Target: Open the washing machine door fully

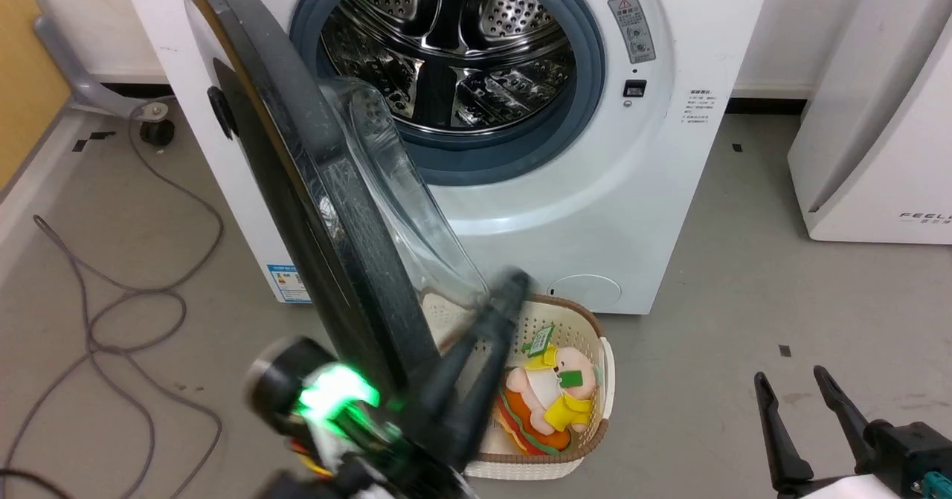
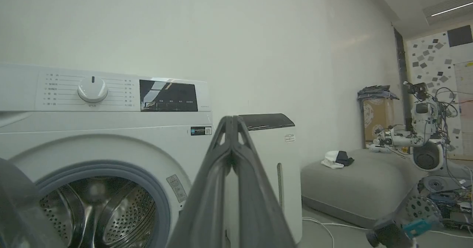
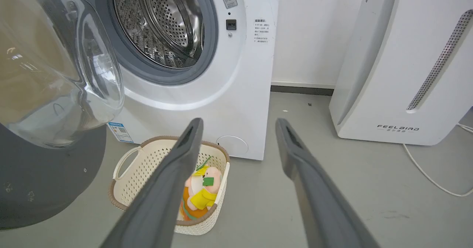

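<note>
In front of the white machine (image 1: 632, 209): washing machine door (image 1: 297, 187), half swung, hinged left, edge toward the head camera. Left gripper (image 1: 513, 279), fingers pressed together, just right of its glass bowl (image 1: 401, 187), seemingly touching though blurred; nearer arm. Right gripper (image 1: 788, 376), spread, well apart. Basket (image 1: 599, 350): two plush toys (image 1: 550, 395).

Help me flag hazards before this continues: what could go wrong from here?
1. The shut left claw grips nothing. Lying beside the glass bowl of the washing machine door, it may slip off while pushing.
2. Its arm hangs over the basket and might knock it.
</note>
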